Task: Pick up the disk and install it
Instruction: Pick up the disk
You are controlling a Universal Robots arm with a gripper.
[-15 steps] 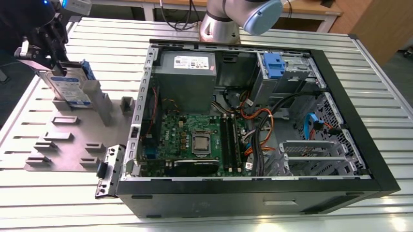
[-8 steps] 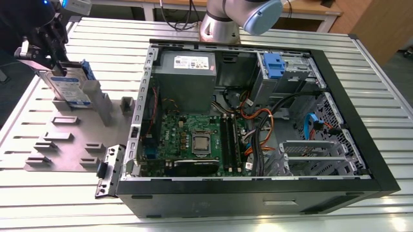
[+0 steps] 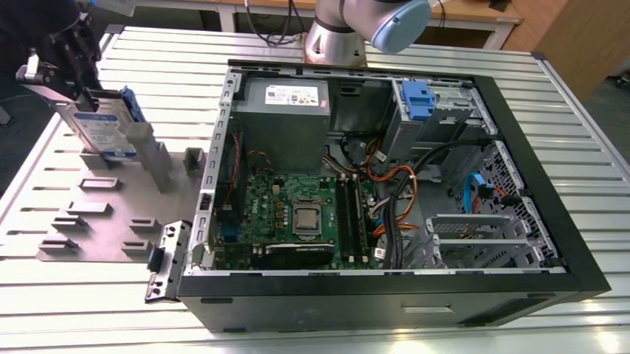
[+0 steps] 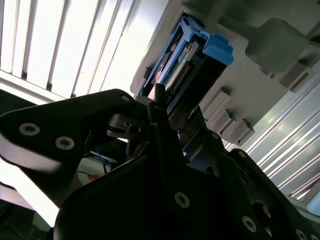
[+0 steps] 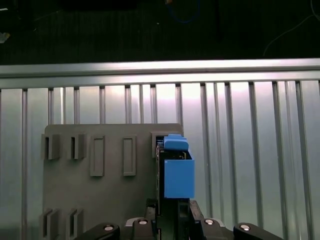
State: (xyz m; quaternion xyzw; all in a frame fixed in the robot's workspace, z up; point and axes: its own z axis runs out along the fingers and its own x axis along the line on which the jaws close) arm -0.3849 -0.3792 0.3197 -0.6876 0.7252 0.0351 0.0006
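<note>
While my gripper (image 3: 81, 94) clamps the disk (image 3: 103, 133) on edge over the grey fixture plate (image 3: 108, 221), well apart from the open computer case (image 3: 569, 221), I'd hold it upright and move slowly, so its blue carrier rail (image 5: 178, 172) can't slip.

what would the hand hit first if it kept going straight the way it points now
Most likely the grey fixture plate, with the held disk: in the first wrist view the disk stands on edge in my gripper, with the plate beyond it. Whether they touch is unclear.
</note>
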